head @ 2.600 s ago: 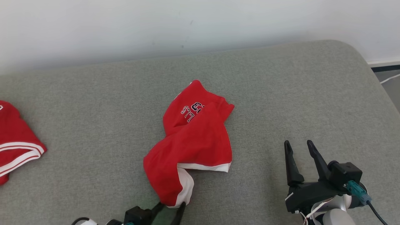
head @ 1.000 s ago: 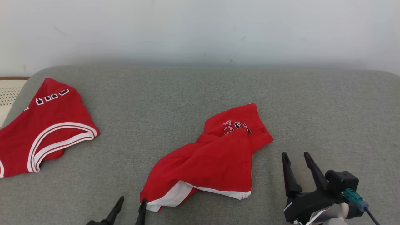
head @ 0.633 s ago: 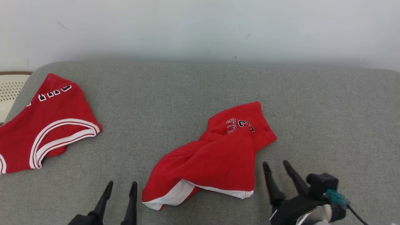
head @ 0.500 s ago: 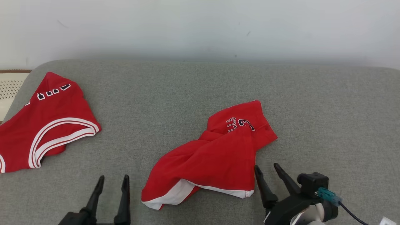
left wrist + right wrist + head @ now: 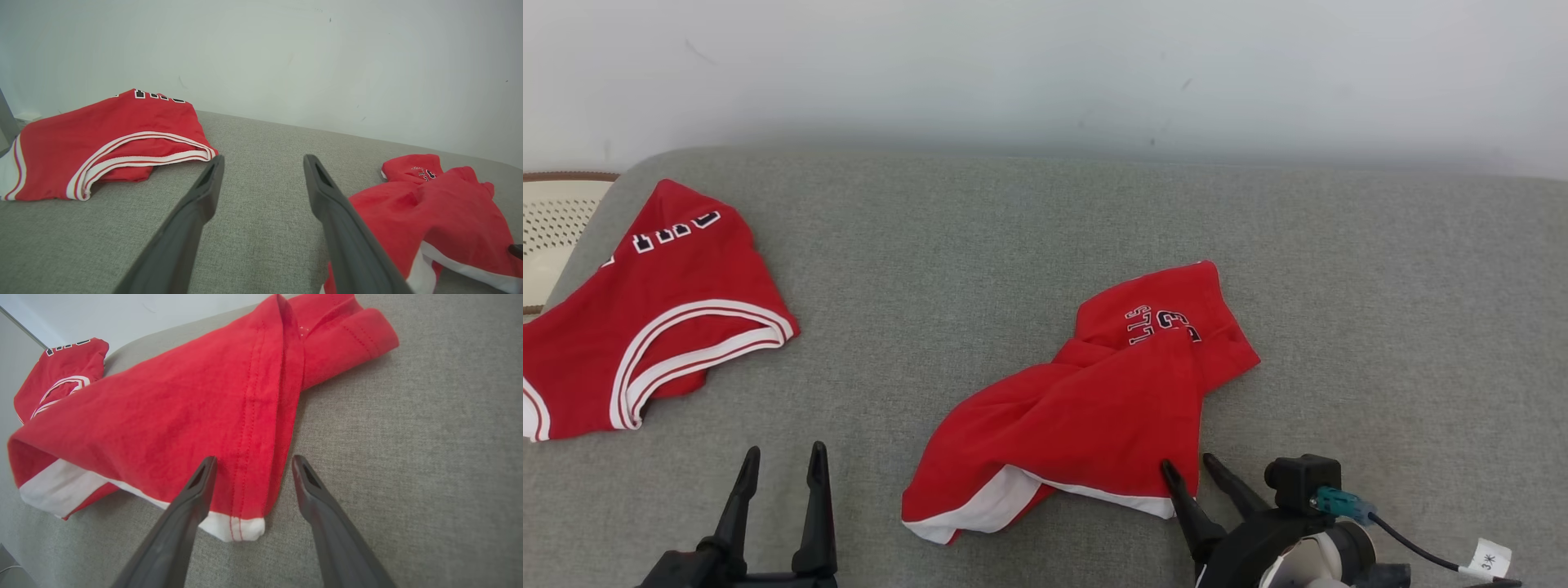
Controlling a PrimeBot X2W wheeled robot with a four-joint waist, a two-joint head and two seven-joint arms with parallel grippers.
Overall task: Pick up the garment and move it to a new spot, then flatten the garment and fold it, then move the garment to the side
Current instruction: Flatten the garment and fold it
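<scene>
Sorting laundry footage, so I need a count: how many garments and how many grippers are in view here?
Red garments: 2 (crumpled garment, second garment at the left)
Grippers: 2 (left gripper, right gripper)
Total: 4

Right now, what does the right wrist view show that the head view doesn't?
Right wrist view: the stitched seam and white hem corner of the crumpled red garment, between the right gripper's open fingers. Head view: the open left gripper, apart from the garment, and its lettering. Both: that garment, the second red jersey with white trim, the grey fabric-covered table top.
</scene>
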